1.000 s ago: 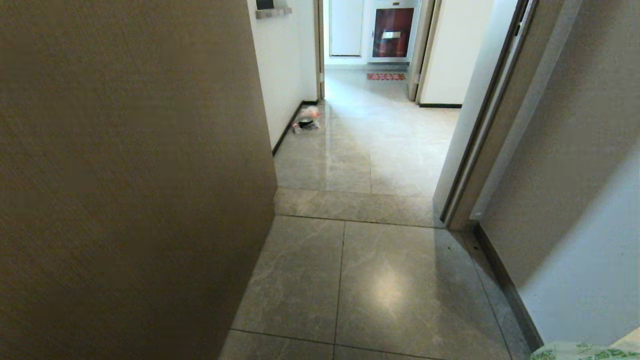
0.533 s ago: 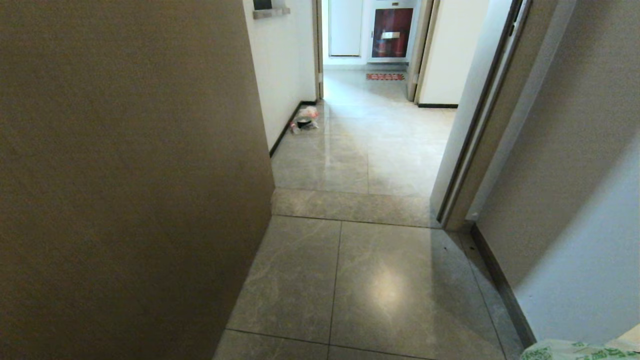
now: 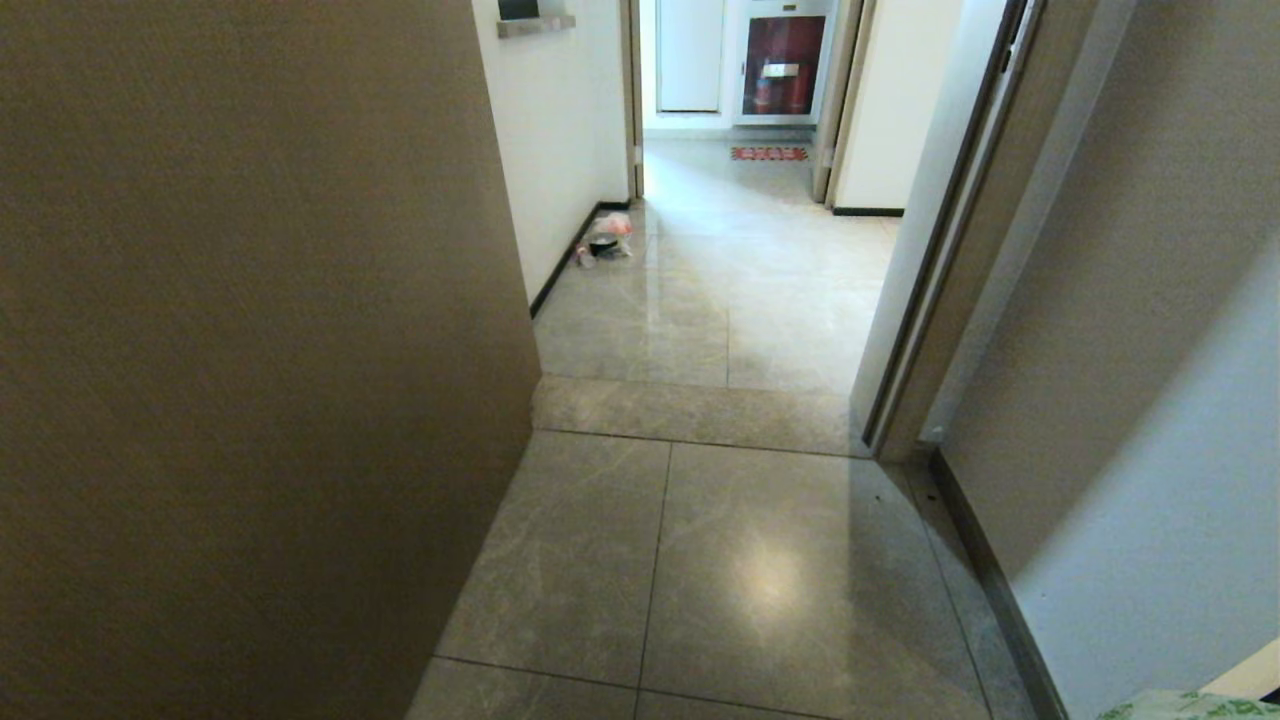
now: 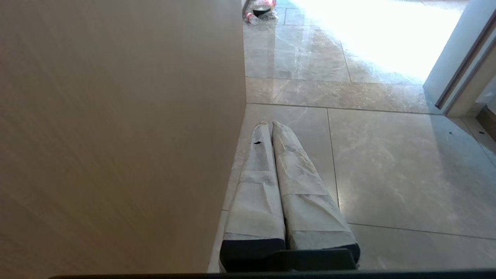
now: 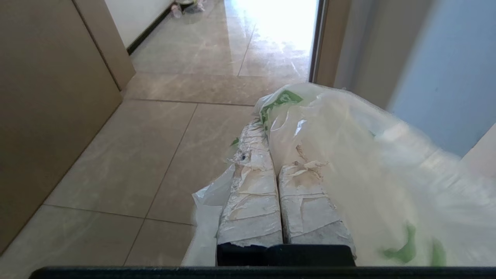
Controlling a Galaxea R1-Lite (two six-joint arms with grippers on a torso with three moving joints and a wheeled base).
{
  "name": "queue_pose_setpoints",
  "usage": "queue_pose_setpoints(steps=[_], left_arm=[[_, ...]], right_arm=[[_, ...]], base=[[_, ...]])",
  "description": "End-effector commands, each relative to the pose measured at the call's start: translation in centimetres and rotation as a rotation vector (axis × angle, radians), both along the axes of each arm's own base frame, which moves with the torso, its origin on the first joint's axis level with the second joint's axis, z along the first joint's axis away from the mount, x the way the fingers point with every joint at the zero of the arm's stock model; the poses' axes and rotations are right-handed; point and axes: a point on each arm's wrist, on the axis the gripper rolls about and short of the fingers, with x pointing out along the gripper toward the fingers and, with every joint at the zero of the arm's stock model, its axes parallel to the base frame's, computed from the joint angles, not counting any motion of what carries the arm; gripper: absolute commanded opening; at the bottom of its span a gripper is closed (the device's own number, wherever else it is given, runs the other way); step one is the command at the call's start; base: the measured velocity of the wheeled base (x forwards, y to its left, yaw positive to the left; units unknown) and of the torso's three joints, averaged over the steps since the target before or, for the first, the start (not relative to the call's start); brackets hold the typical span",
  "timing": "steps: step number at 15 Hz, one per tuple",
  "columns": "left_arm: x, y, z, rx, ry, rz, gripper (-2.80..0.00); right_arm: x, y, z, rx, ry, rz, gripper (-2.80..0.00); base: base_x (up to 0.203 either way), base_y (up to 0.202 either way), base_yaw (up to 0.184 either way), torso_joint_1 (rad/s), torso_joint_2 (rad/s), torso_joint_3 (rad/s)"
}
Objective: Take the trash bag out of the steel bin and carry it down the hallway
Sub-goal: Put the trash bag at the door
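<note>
The trash bag [image 5: 348, 155], thin white plastic with green print, drapes over my right gripper [image 5: 267, 135], which is shut on it above the floor. A corner of the bag [image 3: 1190, 706] shows at the bottom right of the head view. My left gripper [image 4: 270, 124] is shut with nothing in it, its taped fingers close to a brown panel [image 4: 116, 135]. The hallway floor [image 3: 760, 560] of glossy grey tiles runs ahead to a bright doorway. The steel bin is out of view.
A big brown panel [image 3: 250, 350] fills the left side and a brown door frame [image 3: 940, 270] with a white wall stands on the right. Far ahead, by the left baseboard, lies litter with a pinkish-red bag [image 3: 607, 238]. A red mat [image 3: 768, 153] lies beyond.
The whole head view has slid a little to the left, so the camera moved. Less of the bag's corner shows at the bottom right.
</note>
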Motion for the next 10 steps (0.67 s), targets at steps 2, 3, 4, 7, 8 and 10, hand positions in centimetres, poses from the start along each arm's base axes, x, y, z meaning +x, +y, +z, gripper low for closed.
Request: queue_pose_setpoints(steps=[2, 3, 4, 7, 8, 10], left_arm=[[0.00, 0.00, 0.00, 0.005, 0.000, 0.000, -2.80], [0.00, 0.00, -0.01, 0.003, 0.001, 0.000, -2.80], [0.00, 0.00, -0.01, 0.002, 0.001, 0.000, -2.80], [0.00, 0.00, -0.01, 0.002, 0.001, 0.000, -2.80], [0.00, 0.00, -0.01, 0.002, 0.001, 0.000, -2.80], [0.00, 0.00, -0.01, 0.002, 0.001, 0.000, -2.80]], right_arm=[[0.08, 0.00, -0.26, 0.000, 0.011, 0.000, -2.80], [0.08, 0.00, -0.24, 0.000, 0.010, 0.000, -2.80], [0.08, 0.00, -0.25, 0.000, 0.009, 0.000, -2.80], [0.08, 0.00, -0.26, 0.000, 0.011, 0.000, -2.80], [0.08, 0.00, -0.24, 0.000, 0.010, 0.000, -2.80], [0.08, 0.00, -0.24, 0.000, 0.010, 0.000, -2.80]], base=[[0.031, 0.000, -0.002, 0.000, 0.00, 0.001], [0.156, 0.000, 0.003, 0.002, 0.00, 0.011], [0.196, 0.000, -0.001, 0.005, 0.00, 0.000], [0.194, 0.000, 0.002, 0.002, 0.00, 0.003], [0.194, 0.000, -0.001, 0.002, 0.00, 0.002], [0.193, 0.000, 0.002, 0.002, 0.00, 0.004]])
